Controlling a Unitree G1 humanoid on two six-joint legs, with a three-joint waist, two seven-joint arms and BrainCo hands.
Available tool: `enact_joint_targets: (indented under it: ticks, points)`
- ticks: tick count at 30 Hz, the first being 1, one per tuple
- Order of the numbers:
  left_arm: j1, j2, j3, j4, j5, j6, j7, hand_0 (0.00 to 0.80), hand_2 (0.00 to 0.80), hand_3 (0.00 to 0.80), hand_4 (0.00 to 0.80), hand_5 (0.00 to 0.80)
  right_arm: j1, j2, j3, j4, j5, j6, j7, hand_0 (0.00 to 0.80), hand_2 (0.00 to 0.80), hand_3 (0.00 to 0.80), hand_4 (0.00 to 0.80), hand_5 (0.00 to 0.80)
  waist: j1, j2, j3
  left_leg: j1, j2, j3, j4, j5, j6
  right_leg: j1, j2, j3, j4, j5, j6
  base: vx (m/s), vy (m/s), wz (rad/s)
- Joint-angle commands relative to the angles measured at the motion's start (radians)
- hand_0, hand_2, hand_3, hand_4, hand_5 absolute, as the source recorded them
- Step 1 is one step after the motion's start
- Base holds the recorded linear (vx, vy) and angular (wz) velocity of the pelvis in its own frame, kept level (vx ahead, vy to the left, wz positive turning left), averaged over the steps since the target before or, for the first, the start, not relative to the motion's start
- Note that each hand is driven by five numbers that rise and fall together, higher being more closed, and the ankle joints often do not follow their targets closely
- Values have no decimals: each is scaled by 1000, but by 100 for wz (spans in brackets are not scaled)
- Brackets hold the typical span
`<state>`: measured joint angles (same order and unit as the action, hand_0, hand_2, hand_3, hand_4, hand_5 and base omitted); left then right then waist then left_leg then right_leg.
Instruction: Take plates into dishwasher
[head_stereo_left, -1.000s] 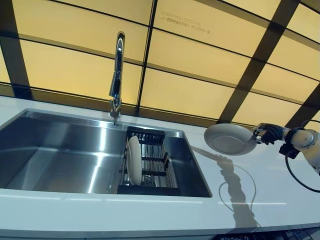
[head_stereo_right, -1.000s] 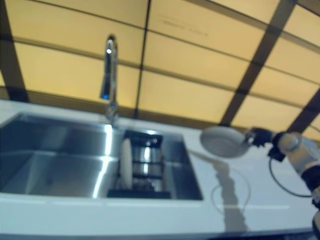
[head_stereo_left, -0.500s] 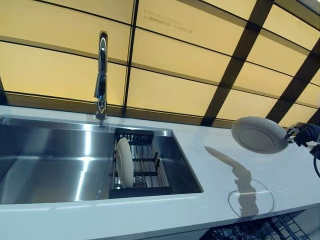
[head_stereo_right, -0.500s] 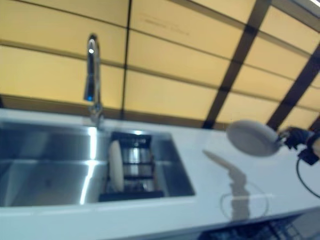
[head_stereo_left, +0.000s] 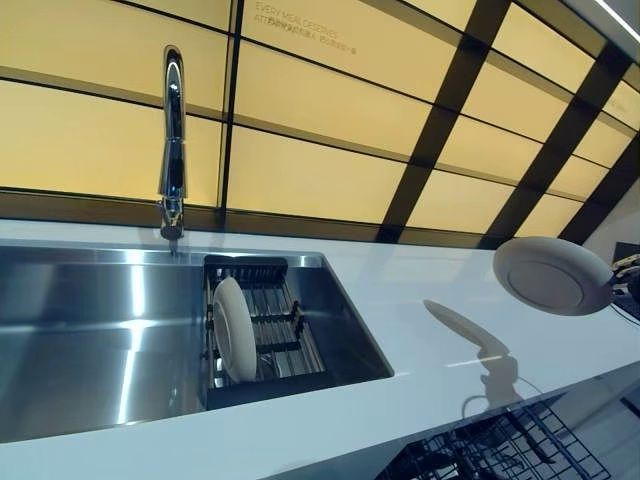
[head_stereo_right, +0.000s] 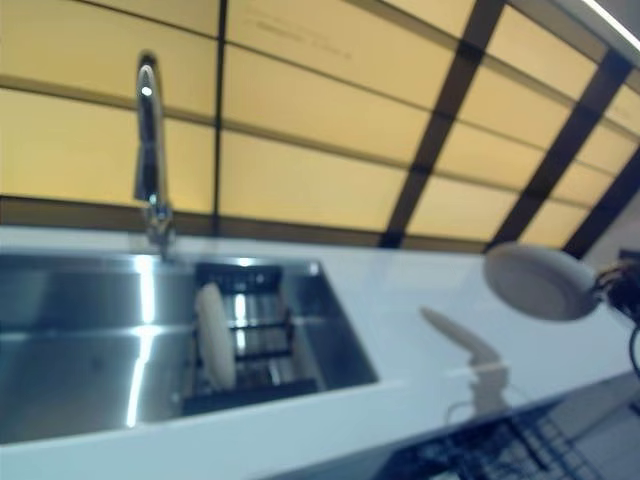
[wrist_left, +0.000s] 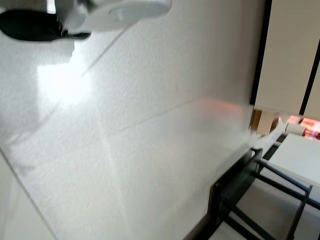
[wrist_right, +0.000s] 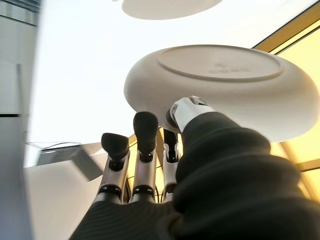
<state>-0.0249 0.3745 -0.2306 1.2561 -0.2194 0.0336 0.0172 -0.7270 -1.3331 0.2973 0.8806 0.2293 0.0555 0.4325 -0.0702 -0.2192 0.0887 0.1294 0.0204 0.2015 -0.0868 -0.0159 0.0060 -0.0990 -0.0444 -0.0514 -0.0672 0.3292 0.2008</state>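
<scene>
Pinched at its rim by the right hand (wrist_right: 165, 150), thumb on one face and fingers (wrist_right: 146, 131) curled against the other: a white plate (head_stereo_left: 552, 276), held in the air at the far right of the frame, tilted with its underside toward the camera, clear of the white counter (head_stereo_left: 420, 300) beneath. Below it, at the lower right edge, the black wire dishwasher rack (head_stereo_left: 510, 450), pulled out past the counter's front edge. Left of centre, a steel sink (head_stereo_left: 90, 330) with a black drying rack (head_stereo_left: 262, 330) at its right end, holding a second plate (head_stereo_left: 235, 328) on edge. Above, a tall tap (head_stereo_left: 172, 140) against yellow wall panels (head_stereo_left: 320, 110). Wide bare counter between sink edge and held plate. Left hand: nowhere visible.
</scene>
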Motion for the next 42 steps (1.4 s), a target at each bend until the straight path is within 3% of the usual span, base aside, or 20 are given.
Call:
enact_joint_targets:
  ticks: [1,3,5,8,11,13,17,23,30,42]
  points:
    - [-34,17,22,30,-8,2,12,0,0,0,0,0,-53,-66,-37,-32,23,-4,-22,800,800,800,800,800,24,17,10,-27,-17,-43,0,-13,33,-19,-72,-73,156,-102,-19,-106,-10,-54]
    - [-34,19,26,29,-10,6,13,0,0,0,0,0,-51,-67,-38,-34,29,3,-24,800,800,800,800,800,27,18,10,-30,-16,-35,0,-10,32,-14,-76,-86,165,-106,-19,-87,-13,-53]
    - [-33,20,42,29,-35,13,24,0,0,0,0,0,-42,-66,-54,-34,17,2,-5,800,800,800,800,800,42,32,6,-42,3,2,0,6,26,20,-105,-138,224,-129,-27,-168,-46,-31]
    - [-22,19,57,33,-46,4,24,0,0,0,0,0,-27,-65,-71,-14,10,-5,10,800,800,800,800,800,57,42,2,-49,28,32,0,18,23,60,-118,-164,259,-168,-37,-136,-81,-44]
    - [-11,24,69,38,-49,-9,19,0,0,0,0,0,-6,-62,-85,9,-2,-22,28,800,800,800,800,800,70,35,-11,-63,33,48,0,24,21,114,-106,-179,218,-219,-38,-117,-139,-60]
    - [-6,31,80,42,-60,-22,31,0,0,0,0,0,-13,-51,-73,26,5,-28,46,800,800,800,800,800,86,14,-19,-67,33,60,0,22,11,152,-94,-214,117,-239,-38,-137,-248,-105]
    - [-15,36,87,38,-57,-27,40,0,0,0,0,0,-4,-45,-67,38,18,-13,56,800,800,800,800,800,83,1,-27,-88,44,55,0,29,1,146,-65,-205,70,-249,-47,-101,-216,-75]
    - [-21,29,82,33,-36,-36,34,0,0,0,0,0,74,-55,-121,40,13,4,116,800,800,800,800,800,64,3,-27,-86,60,52,0,33,-8,135,-42,-204,69,-266,-66,-25,-111,0]
    - [-7,16,81,34,-12,-54,23,0,0,0,0,0,205,-36,-210,50,-12,-5,171,800,800,800,800,800,53,12,-15,-87,68,53,0,43,-20,138,-27,-201,56,-271,-83,-22,-54,12]
    - [-23,17,84,38,7,-56,15,0,0,0,0,0,342,48,-269,12,31,-3,308,800,800,800,800,800,37,23,1,-83,74,53,0,46,-23,132,-23,-187,65,-278,-88,-4,-10,3]
